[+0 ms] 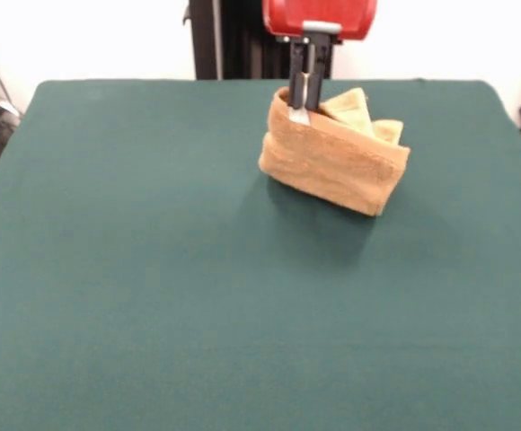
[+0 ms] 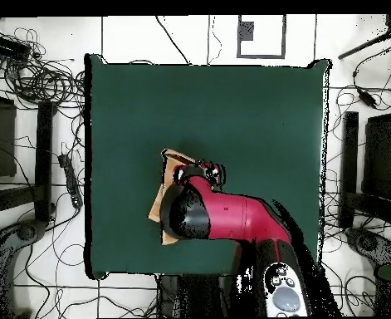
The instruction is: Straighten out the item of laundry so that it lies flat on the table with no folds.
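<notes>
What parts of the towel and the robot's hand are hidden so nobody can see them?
- Overhead view: the red and black arm covers most of the towel; only its left edge shows.
- Overhead view: the gripper tips are hidden under the hand.
- Front view: the towel stands bunched up, so its underside is hidden.
- Front view: the gripper tips dip behind the towel's rim; the arm above is cut off by the top edge.

arm [image 1: 319,18]: cut off by the front view's top edge
towel [image 2: 160,199]: mostly hidden under the arm overhead
</notes>
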